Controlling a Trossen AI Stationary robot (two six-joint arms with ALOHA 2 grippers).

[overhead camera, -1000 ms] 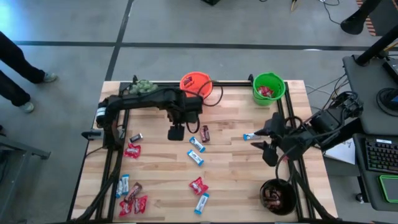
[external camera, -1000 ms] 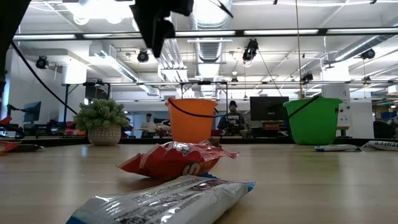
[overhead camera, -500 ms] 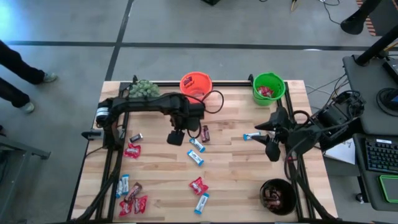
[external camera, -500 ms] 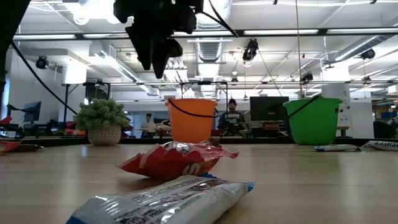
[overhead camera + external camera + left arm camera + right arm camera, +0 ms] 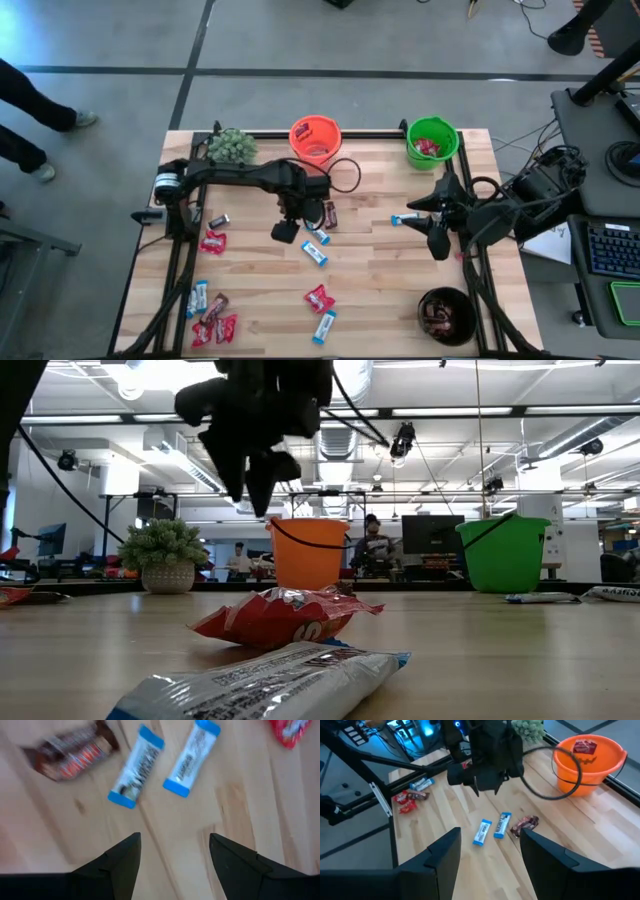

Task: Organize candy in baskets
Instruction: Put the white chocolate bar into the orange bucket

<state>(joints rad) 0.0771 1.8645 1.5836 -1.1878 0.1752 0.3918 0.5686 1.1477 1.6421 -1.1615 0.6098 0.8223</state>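
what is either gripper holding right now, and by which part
Nothing. The left gripper hangs open above two blue-and-white candy bars; the right gripper is open and empty too.

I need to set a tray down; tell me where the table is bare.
Bare wood lies between the green basket, the black basket and the middle candy, and by the plant. Crowded: the near-left corner's candy pile, and under the left tool.
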